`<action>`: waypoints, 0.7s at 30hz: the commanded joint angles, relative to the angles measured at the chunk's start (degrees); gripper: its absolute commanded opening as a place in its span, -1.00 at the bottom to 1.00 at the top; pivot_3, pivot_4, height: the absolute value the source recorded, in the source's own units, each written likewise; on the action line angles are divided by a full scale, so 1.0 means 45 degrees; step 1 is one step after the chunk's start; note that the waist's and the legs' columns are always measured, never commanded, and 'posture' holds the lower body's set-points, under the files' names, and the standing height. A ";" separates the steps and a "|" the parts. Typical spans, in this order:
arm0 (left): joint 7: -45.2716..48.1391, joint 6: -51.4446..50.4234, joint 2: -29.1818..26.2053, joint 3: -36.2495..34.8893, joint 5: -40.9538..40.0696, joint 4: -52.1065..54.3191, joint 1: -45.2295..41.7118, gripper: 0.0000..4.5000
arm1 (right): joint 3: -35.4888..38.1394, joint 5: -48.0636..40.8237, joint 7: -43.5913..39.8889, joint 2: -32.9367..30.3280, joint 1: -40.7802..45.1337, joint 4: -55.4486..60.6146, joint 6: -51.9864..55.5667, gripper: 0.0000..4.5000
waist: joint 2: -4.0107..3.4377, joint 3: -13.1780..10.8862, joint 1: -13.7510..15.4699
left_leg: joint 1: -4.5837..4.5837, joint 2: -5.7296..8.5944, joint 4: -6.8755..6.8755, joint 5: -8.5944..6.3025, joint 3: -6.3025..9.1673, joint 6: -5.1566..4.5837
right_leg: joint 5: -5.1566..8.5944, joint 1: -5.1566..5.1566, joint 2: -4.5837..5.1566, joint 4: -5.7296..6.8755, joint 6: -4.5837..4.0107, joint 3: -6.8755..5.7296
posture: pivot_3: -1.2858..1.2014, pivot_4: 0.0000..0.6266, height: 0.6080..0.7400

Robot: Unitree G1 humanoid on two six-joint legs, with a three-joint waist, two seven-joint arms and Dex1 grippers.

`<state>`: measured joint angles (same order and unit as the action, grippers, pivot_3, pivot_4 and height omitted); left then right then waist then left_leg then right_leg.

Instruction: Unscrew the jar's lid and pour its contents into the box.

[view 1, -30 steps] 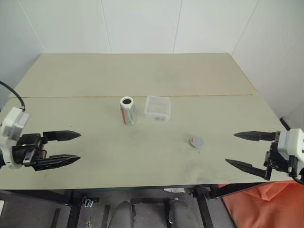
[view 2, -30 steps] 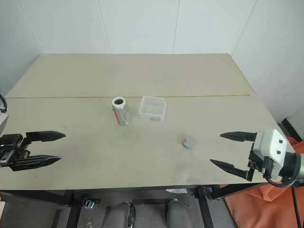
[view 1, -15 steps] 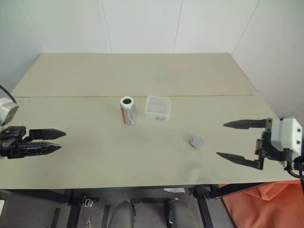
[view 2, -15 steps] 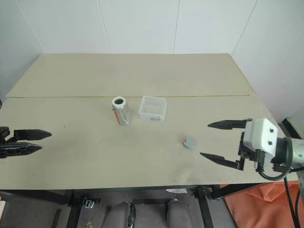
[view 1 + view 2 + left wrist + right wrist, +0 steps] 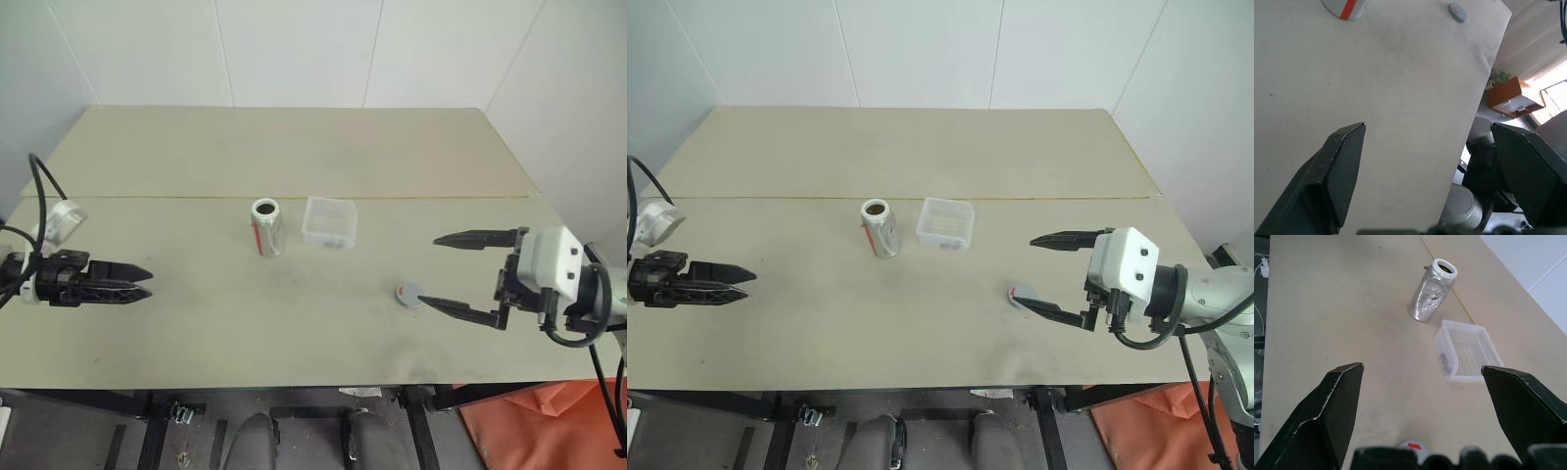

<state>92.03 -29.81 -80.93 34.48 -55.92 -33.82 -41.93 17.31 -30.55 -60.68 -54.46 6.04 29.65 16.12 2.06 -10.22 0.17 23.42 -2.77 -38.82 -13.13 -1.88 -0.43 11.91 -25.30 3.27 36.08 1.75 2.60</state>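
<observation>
White panelled walls back a pale beige table (image 5: 294,147) made of two boards meeting at a thin seam that crosses the middle of the frame from left to right. Jar (image 5: 265,227) — upright, lid off, dark mouth showing, red and white label on its side — stands just below the seam at centre frame. Box (image 5: 327,222) sits just right of the jar, apart from it by a narrow gap, its low translucent walls open to the top. Lid (image 5: 408,293) lies flat on the table in the lower right of the frame, well apart from jar and box, a red mark on its face. Right gripper (image 5: 453,272) hangs at the right of the frame, fingers spread wide and holding nothing, pointing toward frame centre; the lower finger's tip overlaps the lid's edge in the head views, but it is above the lid, not touching it. Left gripper (image 5: 145,281) sits at the far left of the frame, released and empty, its fingers pointing right across bare tabletop, well apart from the jar. Open table surface lies between each gripper and the jar, and across the whole upper board. Orange cloth (image 5: 549,421) shows below the table's near edge at lower right; dark frame bars run beneath — lower centre.
</observation>
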 commanded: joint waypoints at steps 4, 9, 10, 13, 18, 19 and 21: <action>0.0105 -0.0135 0.0011 0.1173 -0.0255 -0.0326 -0.1734 0.98 | -0.0004 -0.0048 0.0271 0.0125 0.0275 0.0236 -0.0102 1.00 | 0.0013 0.0001 0.0072 | -0.0003 0.0000 -0.0023 0.0001 0.0002 0.0000 | 0.0004 0.0009 0.0000 0.0007 -0.0005 0.0000 | 0.03 -0.52 1.00; 0.0105 -0.0360 0.0120 0.1771 -0.0327 -0.0544 -0.2447 0.98 | -0.0135 0.0017 0.0238 0.0192 0.0410 0.0079 -0.0225 1.00 | 0.0013 0.0001 0.0112 | -0.0006 0.0005 -0.0030 0.0001 0.0002 0.0000 | 0.0004 0.0018 0.0002 0.0009 -0.0003 0.0002 | 0.03 -0.52 1.00; 0.0105 -0.0433 0.0148 0.1852 -0.0314 -0.0632 -0.2612 0.98 | -0.0171 0.0009 0.0208 0.0175 0.0514 0.0008 -0.0224 1.00 | 0.0013 0.0001 0.0112 | -0.0006 0.0005 -0.0029 0.0001 0.0003 -0.0001 | 0.0004 0.0017 0.0002 0.0011 -0.0002 0.0002 | 0.03 -0.52 1.00; 0.0105 -0.0572 0.0208 0.2092 -0.0314 -0.0845 -0.2973 0.98 | -0.0289 -0.0010 0.0169 0.0160 0.0775 -0.0146 -0.0187 1.00 | 0.0017 0.0001 0.0106 | -0.0001 0.0005 -0.0030 0.0001 0.0004 -0.0001 | 0.0003 0.0015 -0.0001 0.0009 0.0000 0.0002 | 0.03 -0.52 1.00; 0.0105 -0.0689 0.0405 0.2542 -0.0219 -0.1232 -0.3616 0.98 | -0.0547 0.0045 0.0295 0.0235 0.0971 -0.0072 -0.0126 1.00 | 0.0018 0.0001 0.0102 | -0.0003 0.0004 -0.0028 0.0001 0.0005 -0.0001 | 0.0003 0.0014 -0.0002 0.0011 0.0003 0.0002 | 0.03 -0.52 1.00; 0.0105 -0.0688 0.0457 0.2641 -0.0195 -0.1312 -0.3748 0.98 | -0.0561 0.0040 0.0325 0.0250 0.0960 -0.0048 -0.0117 1.00 | 0.0018 0.0001 0.0105 | -0.0002 0.0004 -0.0028 0.0001 0.0006 -0.0001 | 0.0003 0.0015 -0.0002 0.0011 0.0003 0.0002 | 0.03 -0.52 1.00; 0.0105 -0.0594 0.0574 0.2861 -0.0124 -0.1536 -0.4012 0.98 | -0.0603 0.0102 0.0403 0.0274 0.0952 -0.0030 -0.0121 1.00 | 0.0019 0.0002 0.0107 | -0.0001 0.0005 -0.0029 0.0001 0.0006 -0.0001 | 0.0003 0.0015 -0.0002 0.0010 0.0002 0.0002 | 0.03 -0.52 1.00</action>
<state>92.03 -32.73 -77.96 47.12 -56.29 -39.67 -58.36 13.99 -30.32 -59.51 -53.28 9.73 28.57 16.17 2.14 -10.22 0.65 23.41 -2.75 -38.96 -13.13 -1.85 -0.43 11.92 -25.22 3.26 36.12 1.76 2.61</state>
